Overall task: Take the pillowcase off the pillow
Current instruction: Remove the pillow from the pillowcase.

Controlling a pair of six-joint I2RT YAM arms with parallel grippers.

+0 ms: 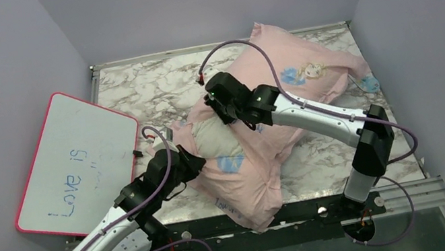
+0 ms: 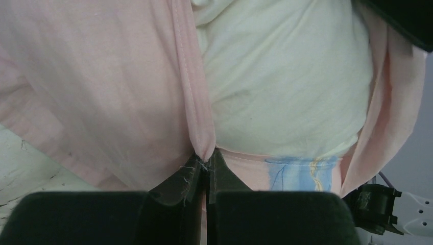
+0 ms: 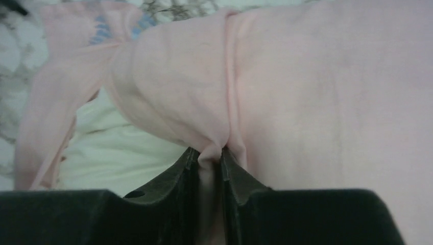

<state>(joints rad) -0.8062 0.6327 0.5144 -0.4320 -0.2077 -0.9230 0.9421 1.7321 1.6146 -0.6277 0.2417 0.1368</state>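
One marble-pattern surface (image 1: 152,89), walled on three sides. On it is one pillow (image 1: 215,137), lying diagonally from the far right corner to the near edge, where its near end hangs over the front rail. It's nearly all inside the one pillowcase (image 1: 294,79), pale pink side up. You only see bare white pillow through the case opening at mid-left, between the two tools. One whiteboard (image 1: 76,163), pink-edged with "Love is" written in blue, sits tilted at the left side, apart from the pillow. Two arms are both reaching in to that opening from the near edge. The left tool (image 1: 185,162) is on the near-left lip of the opening. Its wrist view shows the fingers (image 2: 194,176) clamped tight on the pink hem, with white pillow (image 2: 286,76) just right of the hem and pink case (image 2: 102,76) to the left. The right tool (image 1: 224,108) is on the far lip. Its wrist view shows a narrow gap with a fold of pink case (image 3: 332,76) pinched in it, so it's gripping the case, and white pillow (image 3: 117,148) shows to its left. Several prints show from the top view: the blonde princess (image 1: 306,72), plus some blue patches and blue lettering near the near end.
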